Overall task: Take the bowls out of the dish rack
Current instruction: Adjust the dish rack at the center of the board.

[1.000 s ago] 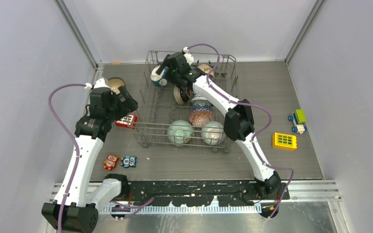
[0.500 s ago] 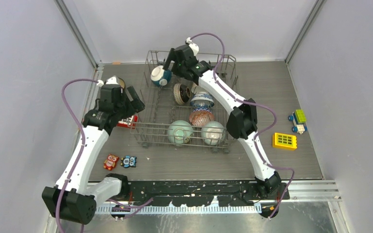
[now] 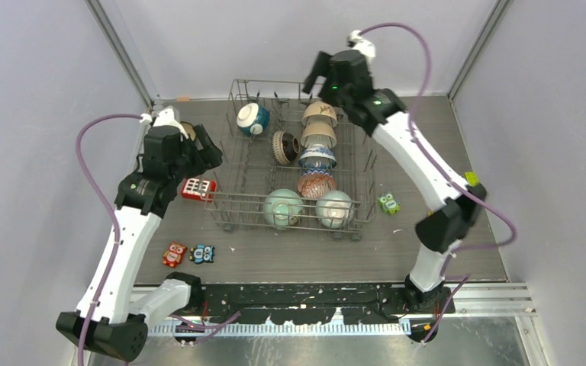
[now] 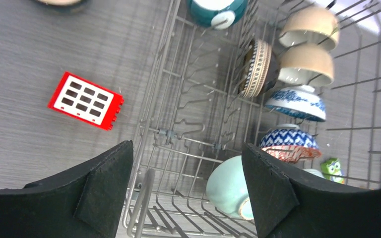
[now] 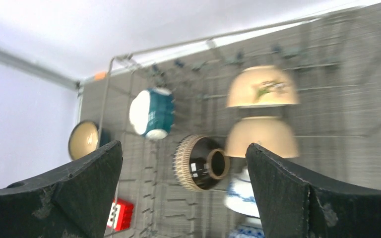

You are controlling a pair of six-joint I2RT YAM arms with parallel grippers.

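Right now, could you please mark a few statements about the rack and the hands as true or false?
1. The left hand and right hand are open and empty. True.
2. Two green bowls sit at the near end of the rack. True.
3. The red block lies inside the rack. False: it lies outside, left of the rack.
4. The right hand holds the teal bowl. False: that bowl rests in the rack's far left corner, untouched.
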